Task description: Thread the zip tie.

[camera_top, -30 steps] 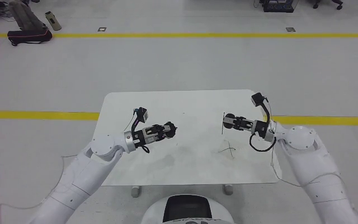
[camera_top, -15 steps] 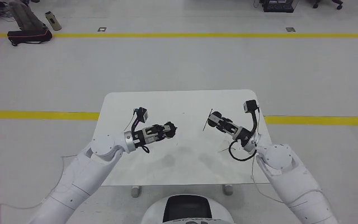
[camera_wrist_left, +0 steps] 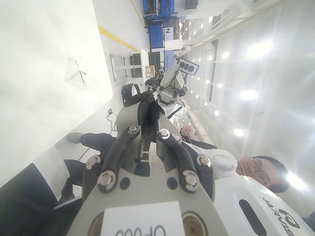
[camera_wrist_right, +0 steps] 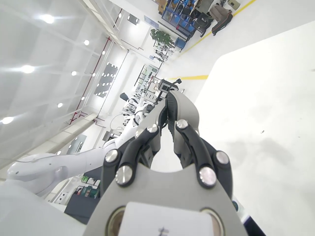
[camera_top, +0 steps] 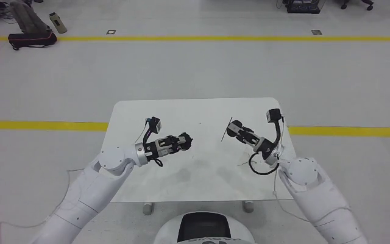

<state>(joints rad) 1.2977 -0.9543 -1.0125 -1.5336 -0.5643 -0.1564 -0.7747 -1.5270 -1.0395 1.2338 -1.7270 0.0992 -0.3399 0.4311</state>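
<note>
A thin black zip tie [camera_top: 226,130] stands slanted above the white table [camera_top: 183,113], with my right gripper [camera_top: 231,129] shut on it right of the table's middle. In the right wrist view the right gripper [camera_wrist_right: 169,97] has its fingers pressed together, and the tie itself is hard to make out there. My left gripper [camera_top: 187,141] hangs over the table's middle-left, shut, with a black looped piece held at its fingertips. The left gripper [camera_wrist_left: 147,103] points at the right arm's gripper [camera_wrist_left: 172,84] a short way off. A gap of table separates the two grippers.
Several loose black zip ties [camera_top: 248,162] lie on the table near the right front, below the right arm. They also appear as crossed ties [camera_wrist_left: 79,73] on a clear sheet near the table's rounded corner.
Over the last second my right gripper carried the zip tie leftward toward the left gripper, and the tie tilted. It has barely moved in the last half second. The left arm stayed still.
</note>
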